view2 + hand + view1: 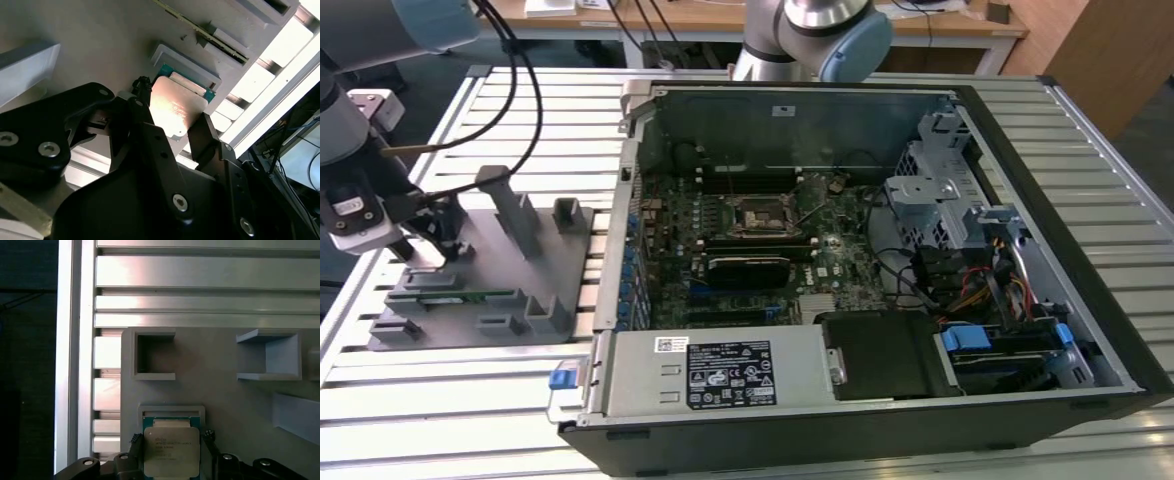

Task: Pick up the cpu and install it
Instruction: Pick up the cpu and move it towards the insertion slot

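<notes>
The cpu (171,452), a flat square chip with a shiny silver top and green edge, lies just over its shallow grey holder (171,410) on the grey fixture plate (480,335). In both wrist views my gripper (172,112) has a black finger (145,107) pressed against each side of the chip (175,107). In the exterior view the gripper (434,240) hangs over the plate's far end at the exterior view's left, the chip's shiny top showing between its fingers. The empty socket (758,215) sits mid-motherboard inside the open computer case (1067,200).
Upright grey posts (507,205) and open box-shaped holders (155,355) stand on the plate near the gripper. A long green memory stick (454,296) lies in a slot on it. Slatted aluminium table (200,270) all round. Drive cages and cables (961,250) crowd the case's right side.
</notes>
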Available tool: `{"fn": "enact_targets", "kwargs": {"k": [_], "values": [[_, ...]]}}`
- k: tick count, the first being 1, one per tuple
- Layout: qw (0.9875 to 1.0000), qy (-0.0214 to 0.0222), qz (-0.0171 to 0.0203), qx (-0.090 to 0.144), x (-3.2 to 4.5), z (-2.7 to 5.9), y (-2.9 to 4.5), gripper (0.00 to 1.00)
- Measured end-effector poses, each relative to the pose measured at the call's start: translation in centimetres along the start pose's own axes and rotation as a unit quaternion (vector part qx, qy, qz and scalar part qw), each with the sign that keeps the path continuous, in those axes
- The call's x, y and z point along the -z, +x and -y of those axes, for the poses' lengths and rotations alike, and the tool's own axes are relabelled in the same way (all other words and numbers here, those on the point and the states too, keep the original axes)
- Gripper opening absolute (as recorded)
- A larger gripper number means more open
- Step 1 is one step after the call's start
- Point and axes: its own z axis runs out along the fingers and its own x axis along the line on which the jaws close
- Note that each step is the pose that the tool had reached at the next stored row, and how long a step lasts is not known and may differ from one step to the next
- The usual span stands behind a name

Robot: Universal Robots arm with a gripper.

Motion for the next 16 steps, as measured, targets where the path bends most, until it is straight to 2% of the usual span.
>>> {"fn": "enact_targets", "kwargs": {"k": [16], "values": [[1.0000, 0.0005, 0.0002, 0.000, 1.08, -0.03, 0.00, 0.54]]}}
